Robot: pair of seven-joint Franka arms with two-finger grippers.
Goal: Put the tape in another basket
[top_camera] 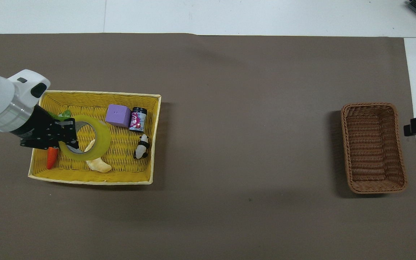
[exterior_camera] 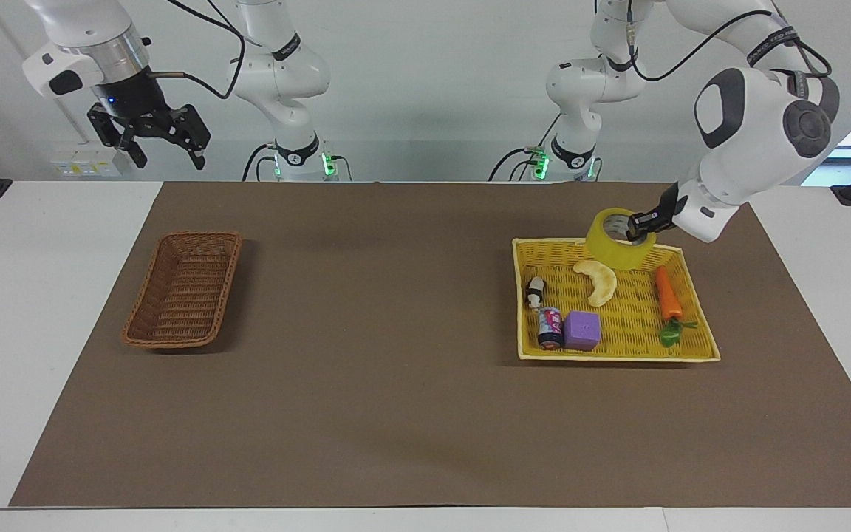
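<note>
Carry stage. The left gripper (exterior_camera: 640, 220) is clamped on the wall of the tape (exterior_camera: 615, 240), one finger inside the core ring and one on the outer face, and holds the roll in the air over the yellow tray (exterior_camera: 617, 357), above the crescent pastry (exterior_camera: 597, 281) and beside the carrot (exterior_camera: 667, 292). The right gripper (exterior_camera: 162, 140) waits with its fingers spread, raised at its own end of the table, near the brown basket (exterior_camera: 183, 290), which sits well apart from the tray. Expect the roll to be light and stiff, so it should keep its shape under the pinch; its wound face is glossy and may slip, and since you hold it at one side it hangs tilted and could swing. Judge the wall pinch a sound hold, and keep it level as you cross to the basket
</note>
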